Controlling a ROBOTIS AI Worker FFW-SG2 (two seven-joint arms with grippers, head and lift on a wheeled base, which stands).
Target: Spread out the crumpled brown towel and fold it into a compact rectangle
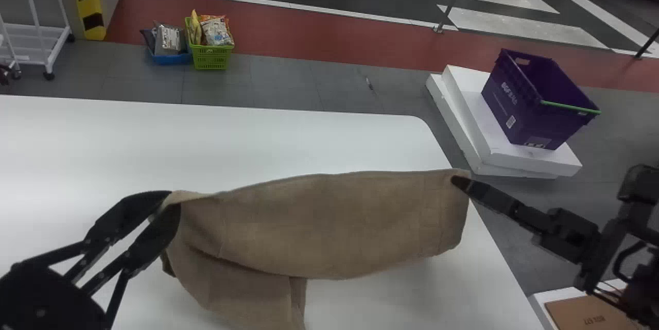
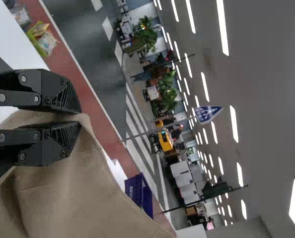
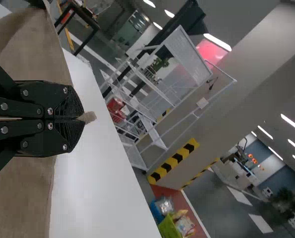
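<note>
Towel (image 1: 319,222) spans the centre and lower part of the head view, its long axis running left to right between the grippers. Left gripper (image 1: 172,201) pinches the upper-left corner; right gripper (image 1: 455,180), fingers pressed together on cloth, has the upper-right corner. Loose flap (image 1: 247,294) hangs at lower left, nearer the left gripper, by the white table (image 1: 309,139). Judgement: lower both ends together, edge taut, lest the flap tuck under.

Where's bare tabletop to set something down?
Widest: the white table beyond the towel, up to the table's far edge. Smaller: between the towel's near flap and the table's right edge. Crowded: both towel ends, at the left gripper and right gripper.
</note>
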